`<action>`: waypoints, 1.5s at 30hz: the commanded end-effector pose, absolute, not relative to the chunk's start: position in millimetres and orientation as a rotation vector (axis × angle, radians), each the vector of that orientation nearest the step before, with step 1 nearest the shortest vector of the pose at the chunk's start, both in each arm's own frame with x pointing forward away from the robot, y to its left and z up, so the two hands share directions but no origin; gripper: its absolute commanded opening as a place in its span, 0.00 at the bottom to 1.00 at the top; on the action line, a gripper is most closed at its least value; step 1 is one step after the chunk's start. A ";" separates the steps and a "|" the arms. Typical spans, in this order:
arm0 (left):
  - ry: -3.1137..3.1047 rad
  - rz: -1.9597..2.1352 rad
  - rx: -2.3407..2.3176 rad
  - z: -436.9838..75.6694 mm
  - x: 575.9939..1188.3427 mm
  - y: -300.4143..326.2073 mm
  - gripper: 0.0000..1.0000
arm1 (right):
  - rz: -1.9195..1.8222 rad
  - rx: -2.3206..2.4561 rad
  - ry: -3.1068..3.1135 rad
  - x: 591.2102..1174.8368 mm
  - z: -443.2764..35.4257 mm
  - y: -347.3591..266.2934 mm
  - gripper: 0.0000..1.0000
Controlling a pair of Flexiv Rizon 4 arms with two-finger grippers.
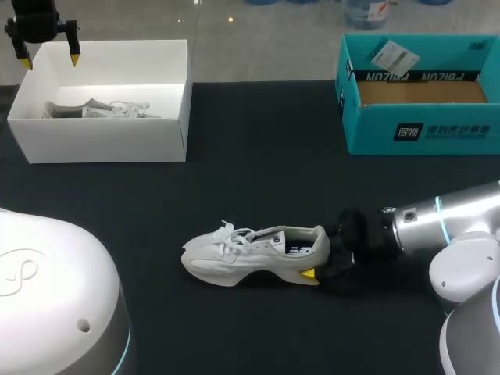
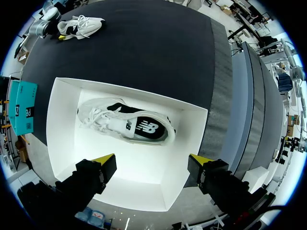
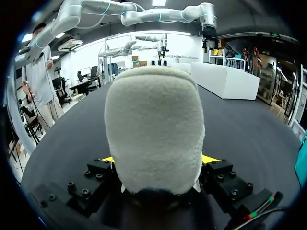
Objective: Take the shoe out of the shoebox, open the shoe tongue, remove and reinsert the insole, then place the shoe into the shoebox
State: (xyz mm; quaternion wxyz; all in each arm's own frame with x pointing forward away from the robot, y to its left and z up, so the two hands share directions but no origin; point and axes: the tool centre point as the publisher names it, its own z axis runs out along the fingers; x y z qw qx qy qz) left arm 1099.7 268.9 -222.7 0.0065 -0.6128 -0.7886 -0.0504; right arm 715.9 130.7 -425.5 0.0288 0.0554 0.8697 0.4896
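White lace-up sneaker (image 1: 250, 254) upright on black worktop (image 1: 266, 156), outside any box, heel pinched between yellow tips of right tool (image 3: 158, 159). Well apart, left tool (image 2: 151, 163) spread wide above open white cardboard shoebox (image 1: 109, 141) holding second white sneaker (image 2: 129, 124). Teal cardboard box (image 1: 422, 129) at far right corner.

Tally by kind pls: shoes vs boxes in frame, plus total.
Shoes: 2 (shoe on the table, boxed shoe)
Shoeboxes: 2 (white shoebox, teal shoebox)
Total: 4
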 end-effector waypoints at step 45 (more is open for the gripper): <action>-3.006 -0.543 -0.864 -217.9 1002.1 241.3 1.00 | 1.500 0.172 2.690 716.4 -426.0 134.2 0.00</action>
